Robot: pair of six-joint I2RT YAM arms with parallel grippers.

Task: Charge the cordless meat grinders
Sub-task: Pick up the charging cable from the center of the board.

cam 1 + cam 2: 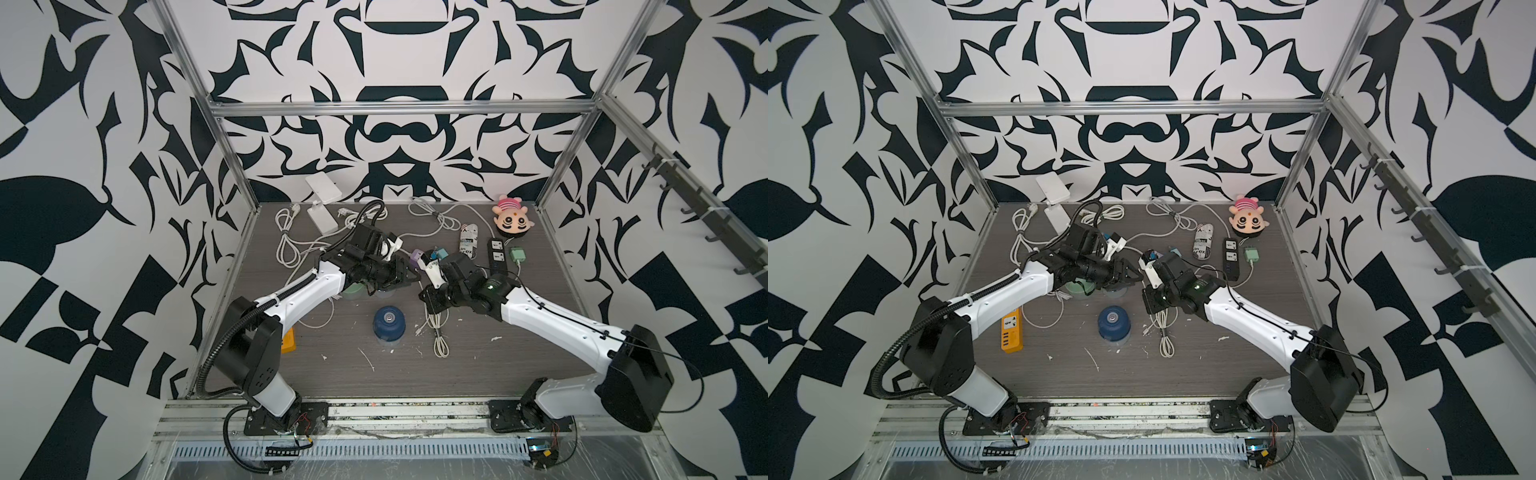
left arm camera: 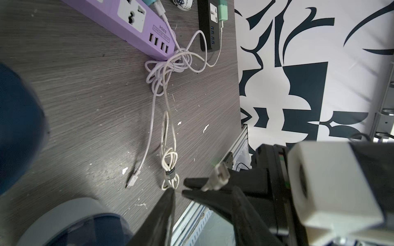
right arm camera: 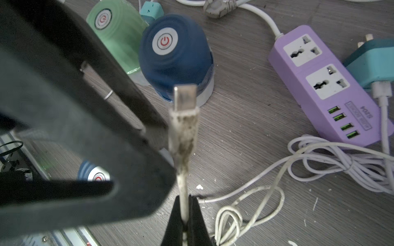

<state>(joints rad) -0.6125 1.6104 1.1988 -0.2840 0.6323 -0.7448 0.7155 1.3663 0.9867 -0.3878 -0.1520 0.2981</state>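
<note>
One navy cordless meat grinder (image 1: 389, 324) stands alone mid-table. A mint green grinder (image 3: 116, 36) and a second navy one (image 3: 174, 57) stand side by side, largely under my left arm in both top views. My right gripper (image 3: 185, 200) is shut on a dirty white cable just below its USB plug (image 3: 184, 119), and the plug sticks up past the fingertips. My left gripper (image 2: 178, 190) faces it tip to tip. Its jaws stand about half open with nothing between them, and neither finger (image 3: 149, 127) touches the plug.
A purple power strip (image 3: 324, 85) with a teal adapter (image 3: 373, 61) lies beside the grinders. A black strip (image 1: 496, 251), a mint adapter (image 1: 517, 255) and a pink plush (image 1: 513, 220) sit at the back right. An orange strip (image 1: 1012, 328) lies left. White cable coils (image 1: 436, 332) are scattered about.
</note>
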